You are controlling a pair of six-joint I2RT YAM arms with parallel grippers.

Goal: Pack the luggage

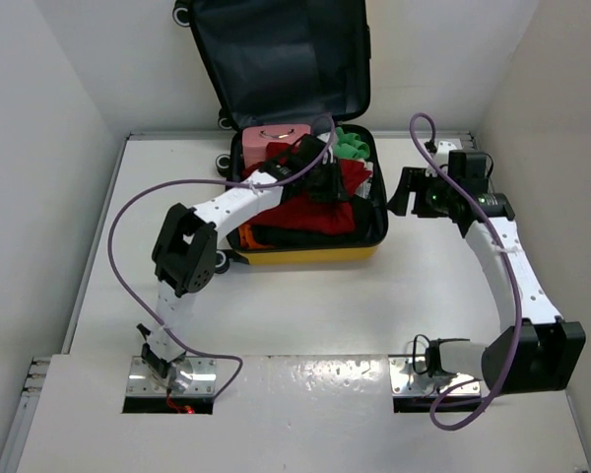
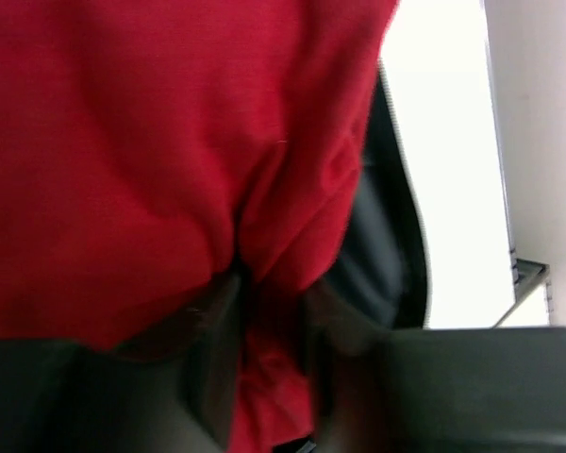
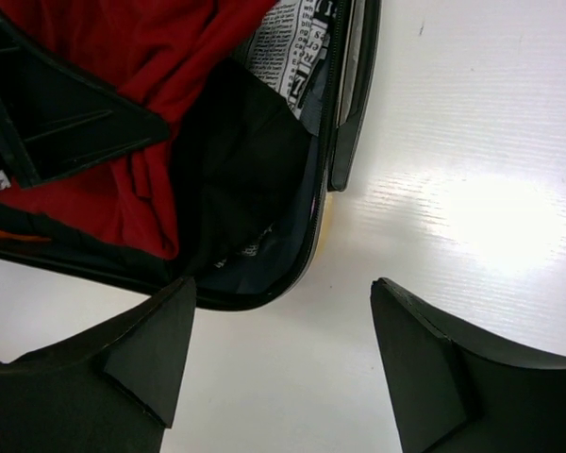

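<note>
The yellow luggage (image 1: 305,255) lies open on the table, its dark-lined lid (image 1: 281,59) standing up at the back. A red garment (image 1: 310,212) is piled on top of the clothes inside. My left gripper (image 1: 325,182) is down in that pile. In the left wrist view a fold of the red garment (image 2: 141,142) lies between the blurred dark fingers of the left gripper (image 2: 264,321), which stand slightly apart. My right gripper (image 1: 402,192) hovers open just right of the luggage, over bare table. In the right wrist view the gripper (image 3: 281,288) holds nothing, with the luggage rim (image 3: 311,217) just ahead.
Inside the luggage are a small pink case (image 1: 276,138) at the back, green cloth (image 1: 353,146) at the back right, a black garment (image 3: 236,160) and a newspaper-print item (image 3: 292,47) by the right wall. White walls enclose the table on three sides.
</note>
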